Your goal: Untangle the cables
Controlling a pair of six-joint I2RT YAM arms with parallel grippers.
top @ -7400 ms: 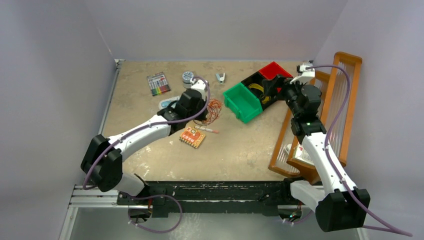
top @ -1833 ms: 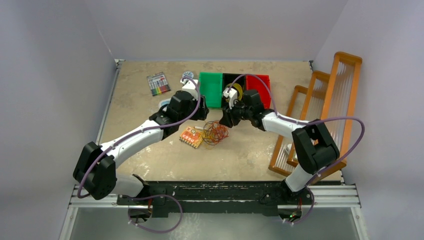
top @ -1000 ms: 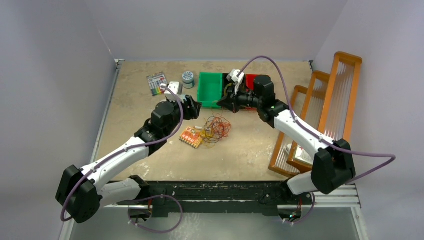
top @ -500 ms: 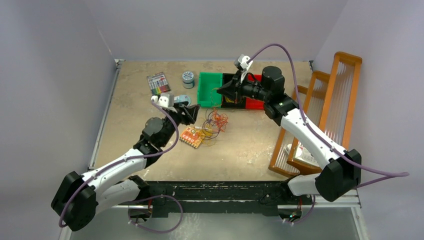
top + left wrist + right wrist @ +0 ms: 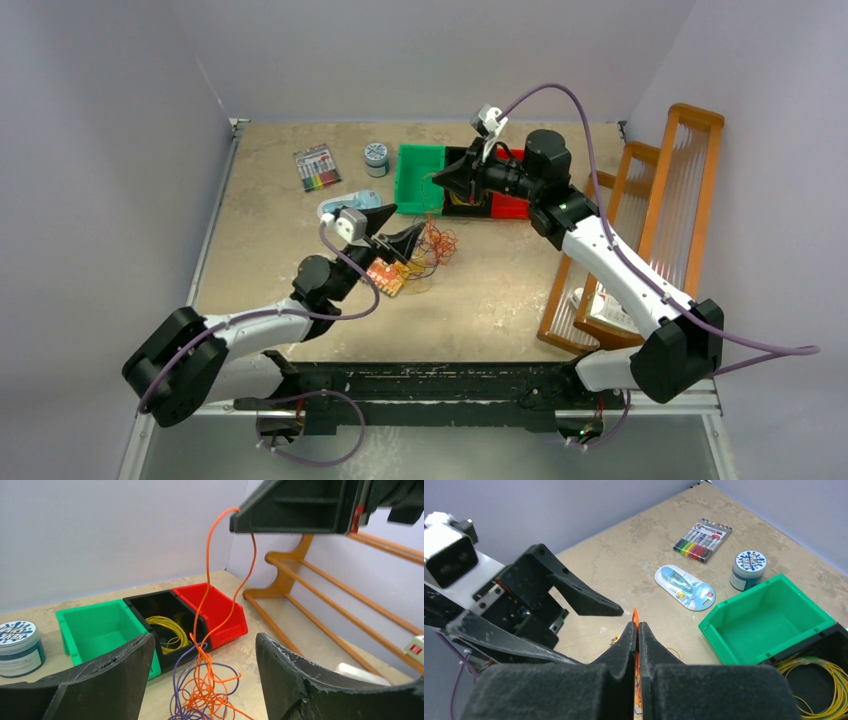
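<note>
**Orange strand lifted, left jaws unloaded**

The right gripper (image 5: 637, 625) has its fingers pressed together on one orange cable (image 5: 207, 570), pinched at the very tips. It holds the strand well above the table (image 5: 270, 250). The left gripper (image 5: 202, 645) stands with fingers wide apart and grips nothing. The strand drops between them into the tangle (image 5: 430, 250).

The tangle, orange and purple loops, lies on the table just beside the orange printed packet and in front of the bins. Yellow cables (image 5: 167, 630) lie coiled in the black bin (image 5: 145, 599), between the green bin (image 5: 90, 611) and the red bin (image 5: 220, 615).

Assessment: the step in hand appears to be drawing the orange strand free. The left fingers should close low on the purple loops and pin them, while the right arm draws upward slowly. A fast pull would likely lift the whole knot or drag the packet.

Clearances: the bin rims sit directly below the right gripper, and the wooden rack (image 5: 690, 200) bounds the right side. Open table lies toward the near edge and centre, and it suits laying the strand out.
</note>
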